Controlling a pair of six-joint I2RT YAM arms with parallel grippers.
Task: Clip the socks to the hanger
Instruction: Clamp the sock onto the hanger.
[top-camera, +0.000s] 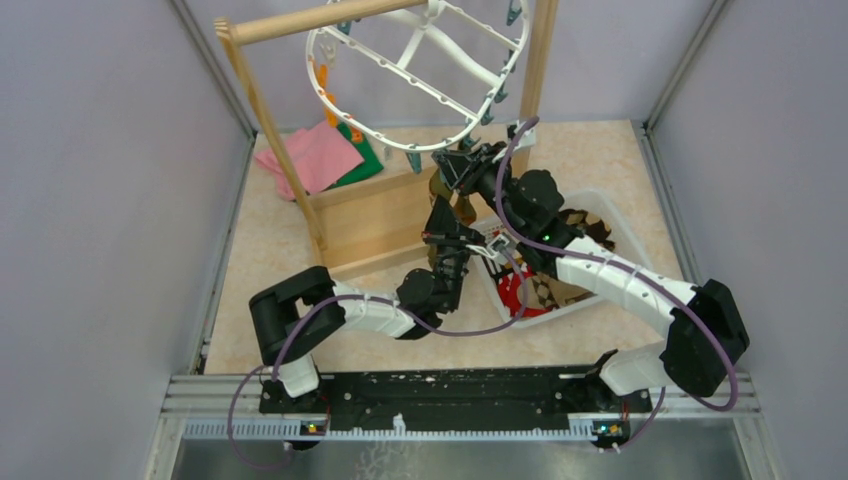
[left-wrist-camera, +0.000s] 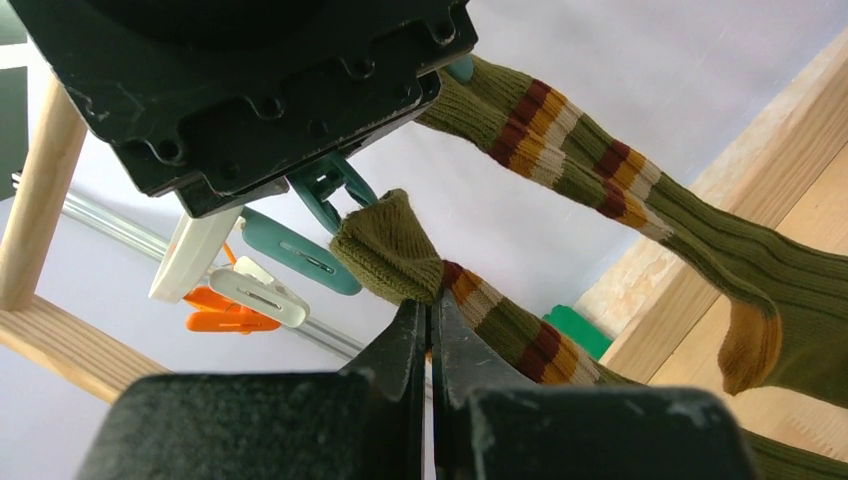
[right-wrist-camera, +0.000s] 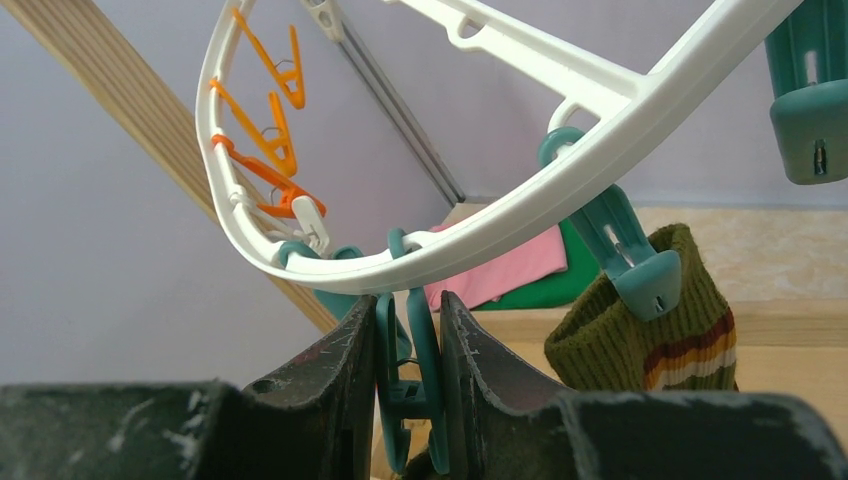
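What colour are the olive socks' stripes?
Sock stripes: dark red, orange, cream; best in left wrist view.

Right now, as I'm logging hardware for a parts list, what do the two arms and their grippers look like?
Both the left arm and right arm have white links, bulky black joint housings and looping purple cables. A green light glows on the right one. The left gripper and right gripper have black, scuffed, tapering fingers.
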